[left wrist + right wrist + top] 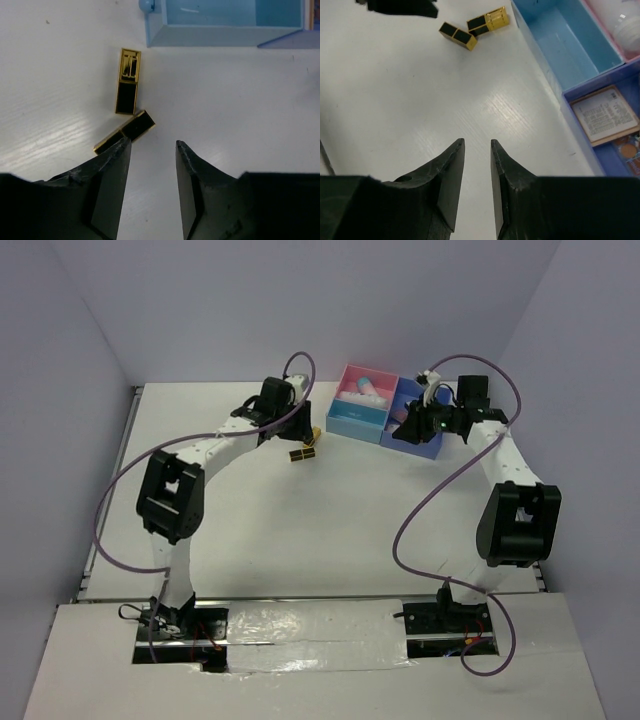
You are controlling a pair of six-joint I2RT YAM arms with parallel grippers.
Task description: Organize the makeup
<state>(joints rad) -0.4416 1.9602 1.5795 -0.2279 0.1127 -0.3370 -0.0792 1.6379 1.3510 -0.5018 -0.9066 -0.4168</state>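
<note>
Held the left hand [152, 146] spread beside the slanted lipstick [125, 133] at centre left; probably needed shifting left to straddle it, sparing the second lipstick [128, 81] above.

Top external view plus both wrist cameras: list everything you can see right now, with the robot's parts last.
Black-and-gold lipsticks: two, lying close together on the table left of the box, one farther from the left gripper, one by its fingertip.
White tube: at least one, in the pink compartment.
Flat rectangular palettes: count unclear, brown-edged, in the darker blue compartment.
Plastic compartment box: one, pink, light blue and darker blue, far middle of the table; its light blue compartment is empty.
Table: one, white.
Left gripper: black, open, beside the lipsticks.
Right gripper: black, open, over bare table beside the box.
</note>
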